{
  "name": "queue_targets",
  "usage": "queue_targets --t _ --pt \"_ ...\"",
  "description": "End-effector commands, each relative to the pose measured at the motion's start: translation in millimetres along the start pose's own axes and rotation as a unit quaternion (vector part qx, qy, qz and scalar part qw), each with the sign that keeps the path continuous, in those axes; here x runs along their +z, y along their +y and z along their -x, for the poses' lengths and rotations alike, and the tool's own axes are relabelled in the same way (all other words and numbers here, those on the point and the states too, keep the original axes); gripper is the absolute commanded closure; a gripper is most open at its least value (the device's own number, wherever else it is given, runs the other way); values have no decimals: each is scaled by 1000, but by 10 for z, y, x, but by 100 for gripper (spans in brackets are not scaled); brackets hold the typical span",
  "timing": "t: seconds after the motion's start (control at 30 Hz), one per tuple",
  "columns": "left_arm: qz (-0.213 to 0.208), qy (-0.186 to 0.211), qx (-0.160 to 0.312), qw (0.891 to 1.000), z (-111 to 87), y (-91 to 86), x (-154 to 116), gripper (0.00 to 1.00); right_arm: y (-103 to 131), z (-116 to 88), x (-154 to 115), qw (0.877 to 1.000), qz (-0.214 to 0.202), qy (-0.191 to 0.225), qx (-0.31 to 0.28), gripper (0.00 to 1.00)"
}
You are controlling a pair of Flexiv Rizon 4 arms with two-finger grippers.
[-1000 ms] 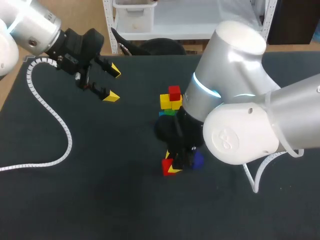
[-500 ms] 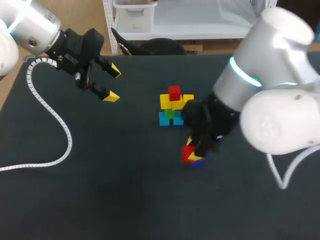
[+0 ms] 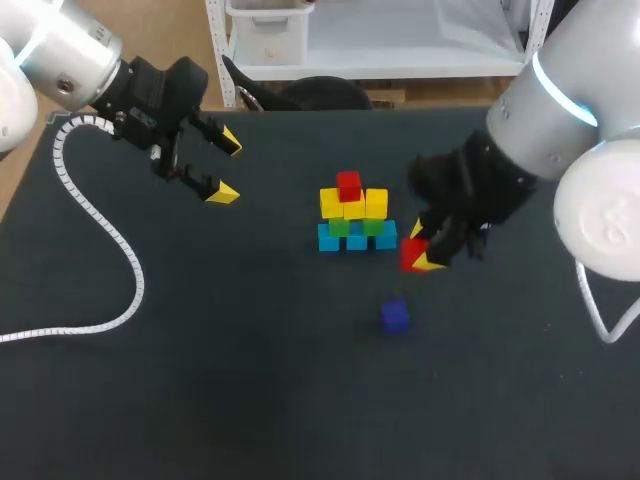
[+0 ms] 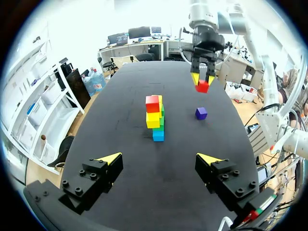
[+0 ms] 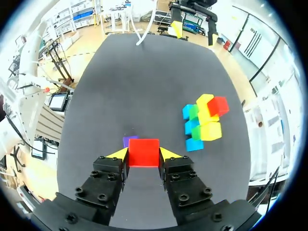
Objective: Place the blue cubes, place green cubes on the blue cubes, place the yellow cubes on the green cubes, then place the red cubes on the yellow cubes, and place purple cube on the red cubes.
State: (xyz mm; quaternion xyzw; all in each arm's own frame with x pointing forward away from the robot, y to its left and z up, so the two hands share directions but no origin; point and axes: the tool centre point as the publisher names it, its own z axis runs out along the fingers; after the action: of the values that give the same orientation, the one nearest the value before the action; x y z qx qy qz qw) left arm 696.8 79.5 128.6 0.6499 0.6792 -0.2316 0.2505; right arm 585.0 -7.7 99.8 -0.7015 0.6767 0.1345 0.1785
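Dark, matte and even, the counter carries a small stack near its middle: blue cubes at the base, green cubes on them, yellow cubes above, and one seated red cube on top. The right claw is clenched on a second red cube, held just beside the stack on its right and apparently clear of the counter. The left claw hangs released, well apart. The purple cube lies loose on the near side of the stack. Judgement: the red tier is in hand. The next move calls for raising the held cube above the yellow tier and setting it squarely beside the seated red one without nudging the stack. All cubes look hard, flat-faced and crisp-edged, in solid colours.
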Motion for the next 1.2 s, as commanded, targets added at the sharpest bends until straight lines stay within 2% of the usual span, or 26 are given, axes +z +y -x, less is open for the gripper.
queue_targets --t 0.03,0.2,0.27,1.07,1.2 --pt "-1 -1 1 1000 -8 9 -3 0 -3 77 -127 1000 -7 7 -3 100" --pt "-1 -1 1 1000 -8 9 -3 0 -14 153 -218 1000 -18 9 -3 100" --pt "-1 -1 1 1000 -8 9 -3 0 -5 177 -258 1000 -7 -10 -16 100" --pt "-1 -1 1 1000 -8 9 -3 0 -5 177 -258 1000 -7 -10 -16 100" --pt "-1 -1 1 1000 -8 9 -3 0 -106 158 -313 1000 -19 9 -13 100"
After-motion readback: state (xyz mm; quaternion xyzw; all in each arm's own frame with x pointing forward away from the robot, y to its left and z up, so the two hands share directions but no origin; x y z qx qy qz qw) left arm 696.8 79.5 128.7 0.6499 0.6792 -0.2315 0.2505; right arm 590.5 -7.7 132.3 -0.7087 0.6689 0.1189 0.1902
